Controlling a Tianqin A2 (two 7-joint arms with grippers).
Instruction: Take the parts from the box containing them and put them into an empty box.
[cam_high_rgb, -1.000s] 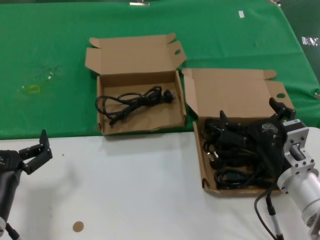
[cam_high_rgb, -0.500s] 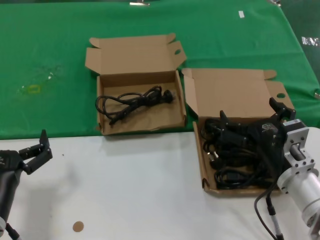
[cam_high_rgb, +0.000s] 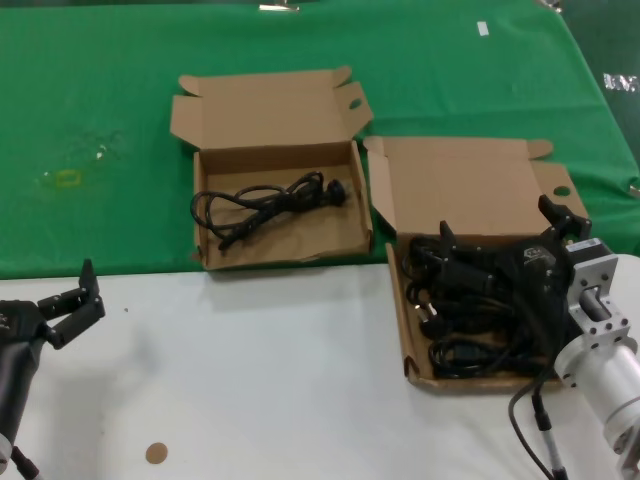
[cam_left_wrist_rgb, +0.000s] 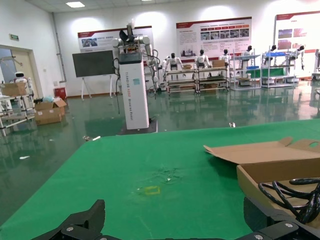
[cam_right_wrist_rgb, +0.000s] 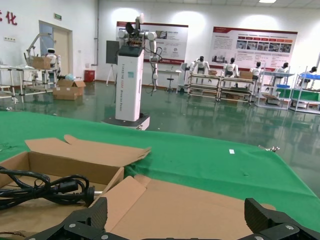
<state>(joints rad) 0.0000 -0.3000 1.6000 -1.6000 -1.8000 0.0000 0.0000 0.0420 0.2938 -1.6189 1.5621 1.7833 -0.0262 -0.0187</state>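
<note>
The right end effector (cam_high_rgb: 500, 240), fingers spread wide and gripping nothing, hangs over a tangled heap of cords (cam_high_rgb: 465, 315) in the box (cam_high_rgb: 412, 345) at lower right. One cord (cam_high_rgb: 265, 205) already lies in the second box (cam_high_rgb: 280, 255) at upper centre. The left end effector (cam_high_rgb: 70, 300) waits open at lower left above the white tabletop (cam_high_rgb: 260, 370). Two boxes; the heaped cords cannot be counted. Tangled loops could drag neighbours out together.
</note>
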